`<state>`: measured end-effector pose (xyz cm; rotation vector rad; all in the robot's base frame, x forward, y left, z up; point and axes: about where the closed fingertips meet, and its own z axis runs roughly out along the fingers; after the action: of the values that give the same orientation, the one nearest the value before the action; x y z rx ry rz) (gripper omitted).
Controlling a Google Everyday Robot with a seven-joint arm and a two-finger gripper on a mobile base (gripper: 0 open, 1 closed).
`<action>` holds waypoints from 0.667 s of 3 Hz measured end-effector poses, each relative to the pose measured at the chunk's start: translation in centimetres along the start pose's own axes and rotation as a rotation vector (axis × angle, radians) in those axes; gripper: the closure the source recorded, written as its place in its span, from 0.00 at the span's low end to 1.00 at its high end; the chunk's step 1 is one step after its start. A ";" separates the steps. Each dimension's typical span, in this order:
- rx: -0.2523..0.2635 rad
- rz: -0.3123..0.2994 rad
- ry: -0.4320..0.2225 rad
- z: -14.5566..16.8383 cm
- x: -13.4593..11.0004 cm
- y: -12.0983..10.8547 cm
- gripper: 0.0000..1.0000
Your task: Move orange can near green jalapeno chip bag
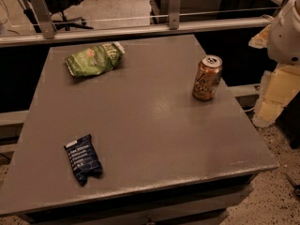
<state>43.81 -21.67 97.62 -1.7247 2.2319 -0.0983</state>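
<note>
- Gripper partly in sight; pale yellowish fingers under a white rounded arm shell at the right edge. Released.
- Closest to that shell: can, upright on the right side of the surface, near its right edge, touched by nothing.
- Far across from the shell, at the back left: bag, lying flat and crumpled, well apart from the can. Move judged not yet under way.
- Risk on approach: a tall, narrow can, easily tipped by a knock to its side or rim, and near enough to the edge to roll off.
- Risk in the grasp: smooth metal wall, liable to slip or twist if pinched too high or off-centre.
- Risk at set-down: a long carry across, then wrinkled foil. Likely to topple if placed on the bag, or to shove the light bag away if brought in low.
- Risk of wrong goal: blue packet at the front left, farthest from the shell, not to be mistaken for the bag.
- Surface: plain grey, matte with a faint sheen, on a boxy base.
- Room: metal rail behind, office chair beyond it, speckled floor below.
</note>
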 end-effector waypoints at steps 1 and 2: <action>0.000 0.000 0.000 0.0 0.0 0.0 0.00; 0.021 0.011 -0.025 0.3 0.3 -0.6 0.00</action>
<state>44.41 -22.06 97.48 -1.6938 2.2141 -0.0969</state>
